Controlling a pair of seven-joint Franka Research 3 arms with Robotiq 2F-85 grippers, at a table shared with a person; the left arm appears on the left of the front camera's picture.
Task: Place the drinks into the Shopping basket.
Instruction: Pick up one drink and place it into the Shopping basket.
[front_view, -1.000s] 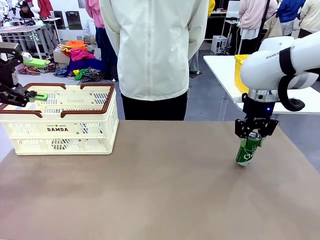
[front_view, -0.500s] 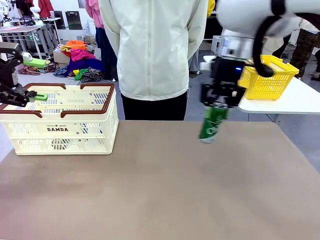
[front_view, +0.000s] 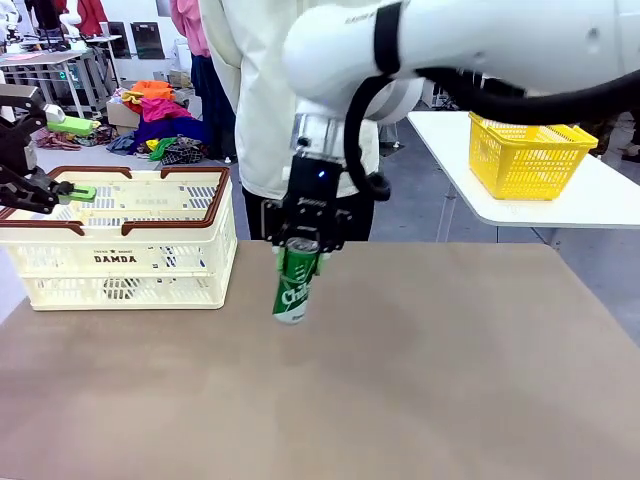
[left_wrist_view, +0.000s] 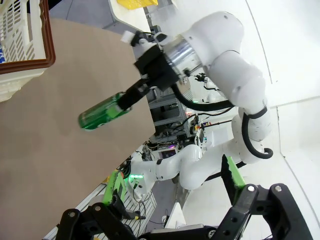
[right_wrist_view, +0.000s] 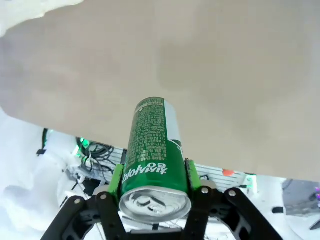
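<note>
A green drink can (front_view: 294, 286) hangs tilted above the brown table, a little right of the Shopping basket (front_view: 150, 262), a cream slatted crate with brown-red handles. My right gripper (front_view: 300, 246) is shut on the can's silver top end. The right wrist view has the can (right_wrist_view: 152, 145) between both green pads (right_wrist_view: 117, 177), pointing down at the tabletop. My left gripper (front_view: 75, 158) stands open over the basket's left end, nothing between its fingers. In the left wrist view the can (left_wrist_view: 102, 112) hangs beyond the basket's corner (left_wrist_view: 20, 60), and my left gripper (left_wrist_view: 172, 182) is open.
A person in a cream jacket (front_view: 310, 100) stands at the table's far edge, behind the right arm. A yellow mesh basket (front_view: 525, 155) sits on a white side table at the right. Bare brown tabletop (front_view: 420, 380) spreads across the front and right.
My right arm has lifted the green can off the table's right side and carried it left to just right of the basket. The left arm has not moved.
</note>
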